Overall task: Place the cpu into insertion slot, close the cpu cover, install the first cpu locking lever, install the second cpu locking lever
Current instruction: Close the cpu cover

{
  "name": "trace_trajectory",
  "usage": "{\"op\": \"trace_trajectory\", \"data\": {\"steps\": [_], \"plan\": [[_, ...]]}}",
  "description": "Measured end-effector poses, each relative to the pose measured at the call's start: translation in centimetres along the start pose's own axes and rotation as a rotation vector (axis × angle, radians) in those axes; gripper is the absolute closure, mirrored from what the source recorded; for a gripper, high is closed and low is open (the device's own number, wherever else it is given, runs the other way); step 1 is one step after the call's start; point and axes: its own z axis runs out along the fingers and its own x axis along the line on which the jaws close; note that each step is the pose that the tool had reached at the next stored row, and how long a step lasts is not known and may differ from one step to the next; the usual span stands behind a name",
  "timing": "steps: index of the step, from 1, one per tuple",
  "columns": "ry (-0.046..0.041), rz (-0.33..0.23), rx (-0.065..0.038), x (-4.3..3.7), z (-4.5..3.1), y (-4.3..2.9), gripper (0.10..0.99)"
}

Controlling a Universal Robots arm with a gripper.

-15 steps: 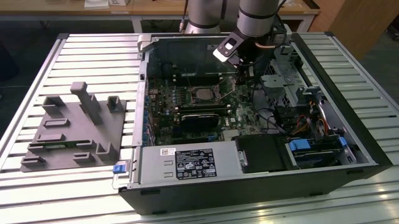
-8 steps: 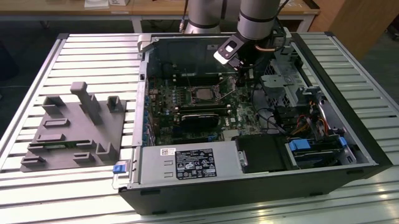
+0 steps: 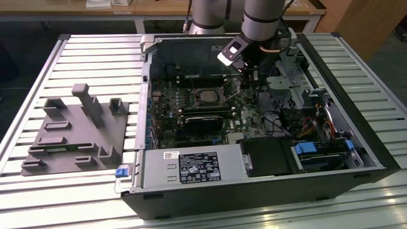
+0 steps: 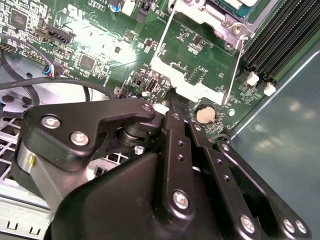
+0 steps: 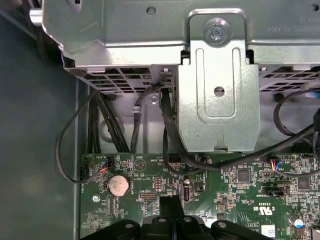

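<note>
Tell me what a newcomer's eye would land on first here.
The open computer case lies on the slatted table, with the robot arm reaching down into it. In the second wrist view, the black gripper sits right at the edge of the silvery cpu cover, which appears to stand raised above the green motherboard. A grey fixture block lies on the exterior view's left.

Black gripper (image 4: 171, 104): linkage arms and screw heads across the foreground, its tip at the near edge of the cpu cover (image 4: 192, 86). The cpu cover is a silvery frame swung off the insertion slot (image 4: 220, 15), with the green motherboard (image 4: 100, 45) visible through its cut-out. A thin metal rod (image 4: 232, 70) runs along one side of the cover. A coin cell (image 4: 204, 115) sits just beside the cover's corner. Long black memory slots (image 4: 285, 35), black cables (image 4: 30, 85) and a grey case wall (image 4: 285, 145) are also present.
</note>
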Motion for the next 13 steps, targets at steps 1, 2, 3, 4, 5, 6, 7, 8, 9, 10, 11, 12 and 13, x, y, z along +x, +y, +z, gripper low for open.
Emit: {"op": "trace_trajectory", "data": {"steps": [1,2,3,4,5,6,7,8,9,10,11,12,13], "plan": [[0.0000,0.000,0.000,0.00,0.00,-0.06,0.980],[-0.0001,0.000,0.000,0.00,-0.01,-0.12,0.980],[-0.0001,0.000,0.000,0.00,-0.01,-0.19,0.980],[0.0000,0.000,0.000,-0.01,-0.02,-0.27,0.980],[0.0000,0.000,0.000,-0.01,-0.02,-0.35,0.980],[0.0000,0.000,0.000,-0.01,-0.02,-0.42,0.980],[0.0000,0.000,0.000,-0.01,-0.03,-0.51,0.980],[0.0000,0.000,0.000,-0.02,-0.03,-0.59,0.980],[0.0000,0.000,0.000,-0.02,-0.04,-0.67,0.980],[-0.0001,0.000,0.000,-0.02,-0.04,-0.74,0.980],[0.0001,0.000,0.000,-0.02,-0.04,-0.80,0.980],[0.0000,0.000,0.000,-0.02,-0.05,-0.87,0.980],[0.0000,0.000,0.000,-0.02,-0.05,-0.95,0.980]]}}
